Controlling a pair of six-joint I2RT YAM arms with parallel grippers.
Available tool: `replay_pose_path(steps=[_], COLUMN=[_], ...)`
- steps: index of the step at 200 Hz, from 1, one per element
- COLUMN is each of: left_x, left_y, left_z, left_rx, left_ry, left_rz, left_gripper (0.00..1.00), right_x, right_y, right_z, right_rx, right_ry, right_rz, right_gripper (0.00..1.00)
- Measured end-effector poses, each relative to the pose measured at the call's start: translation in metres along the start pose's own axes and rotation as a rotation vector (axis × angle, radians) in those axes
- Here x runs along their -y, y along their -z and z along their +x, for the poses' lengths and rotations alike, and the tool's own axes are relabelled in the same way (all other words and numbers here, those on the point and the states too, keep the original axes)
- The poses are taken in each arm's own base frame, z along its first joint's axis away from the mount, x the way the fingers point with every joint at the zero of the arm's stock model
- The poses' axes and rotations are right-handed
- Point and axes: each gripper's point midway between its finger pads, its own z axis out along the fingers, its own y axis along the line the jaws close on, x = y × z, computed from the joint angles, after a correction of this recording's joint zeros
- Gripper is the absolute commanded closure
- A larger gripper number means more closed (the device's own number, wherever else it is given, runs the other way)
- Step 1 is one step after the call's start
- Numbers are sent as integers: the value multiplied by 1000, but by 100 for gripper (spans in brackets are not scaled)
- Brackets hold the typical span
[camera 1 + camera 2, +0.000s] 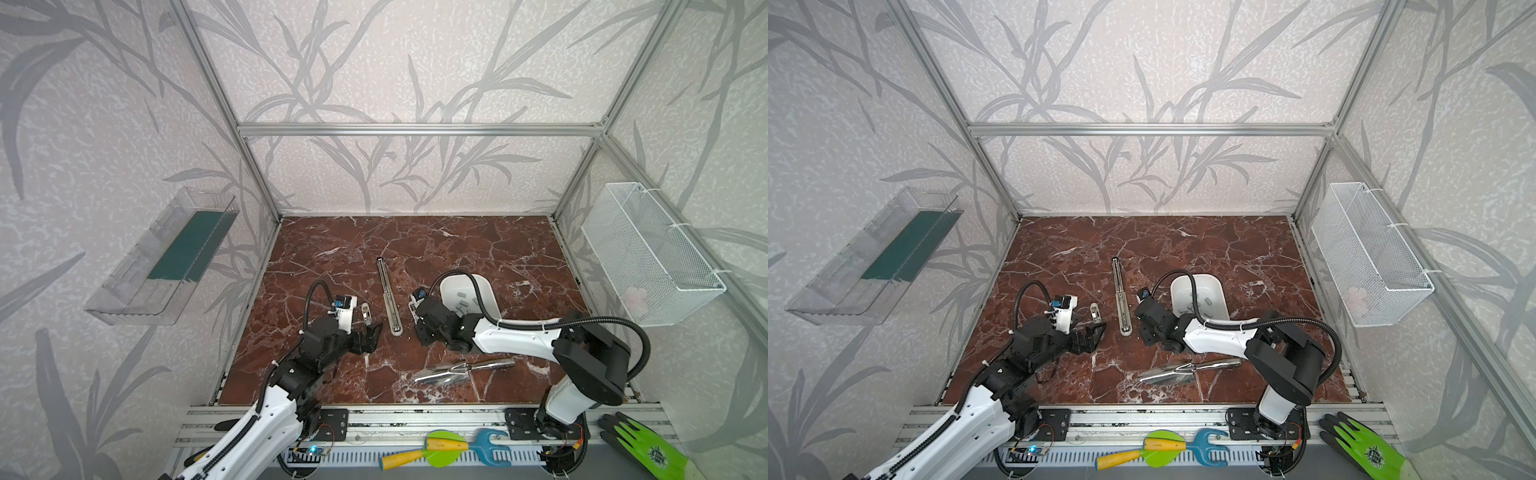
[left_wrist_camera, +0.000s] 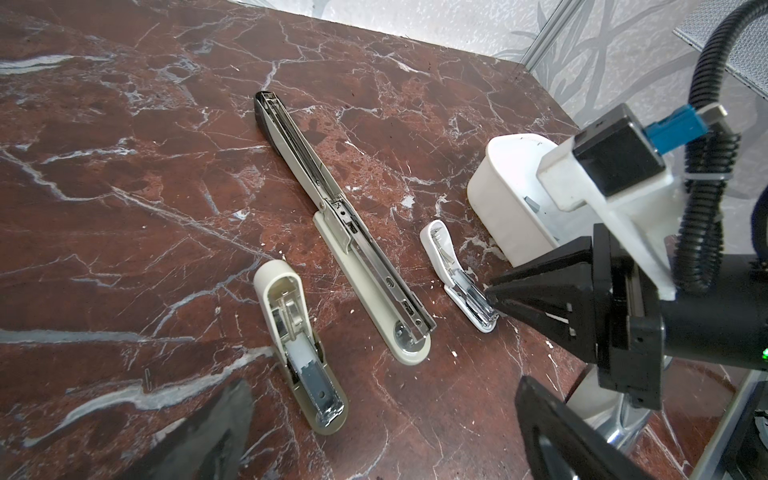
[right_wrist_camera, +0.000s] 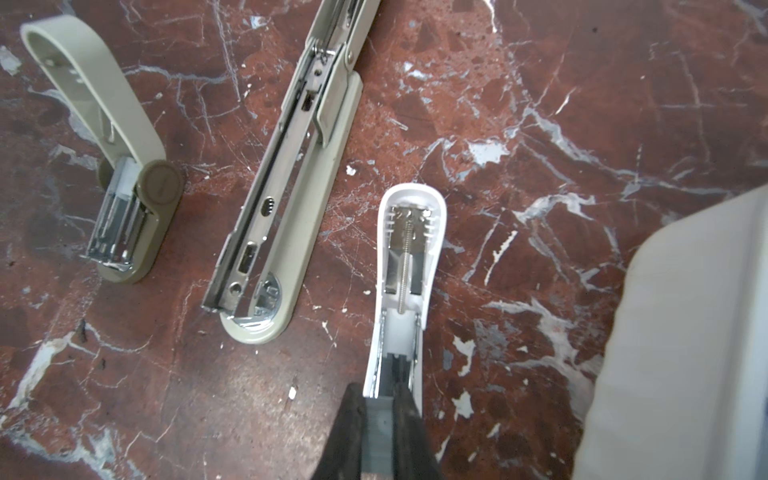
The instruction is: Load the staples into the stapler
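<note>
On the tabletop, read the dial from the middle of the long-reach stapler (image 1: 388, 295) as both top views show it. It lies flipped open, running 12 to 6, with the round base end at 6.

Beige stapler (image 2: 291, 332): open, just beside the long one at 8, not touching it.

White stapler (image 3: 409, 257): open, at 4, between the long one and the white tub (image 1: 488, 291) at 3. From above, your right wrist covers most of it.

Right pincer (image 3: 378, 401): clenched on a grey staple strip (image 3: 376, 436), one finger on each side. The strip sits over the near end of the white stapler's open channel, lined up with its length. You can't tell from the right wrist view whether the strip touches the channel. The spring shows bare along the flipped-back lid.

Rest of the staples (image 1: 1207, 298): loose grey strips on the tub floor, a few showing past the cable.

Left pincer (image 1: 371, 337): released, jaws wide, gripping nothing. It hangs well above the tabletop at 7, with the beige stapler's metal end just past its tips, apart from them.

Chrome trowel (image 1: 461, 370): flat on the tabletop between 4 and 5, well apart from all three staplers.
</note>
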Motion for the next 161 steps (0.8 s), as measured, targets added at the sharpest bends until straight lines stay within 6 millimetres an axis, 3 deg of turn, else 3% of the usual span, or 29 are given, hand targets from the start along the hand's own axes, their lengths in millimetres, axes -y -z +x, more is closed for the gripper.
replay_pose_path(steps=[161], left_x=[0], left_y=[0], left_z=[0], left_rx=[1], left_ry=[0], left_rz=[-3], left_gripper=[1], right_x=[6], right_y=[-10], right_z=[5], right_rx=[-4], right_ry=[3], right_rz=[39], right_gripper=[97])
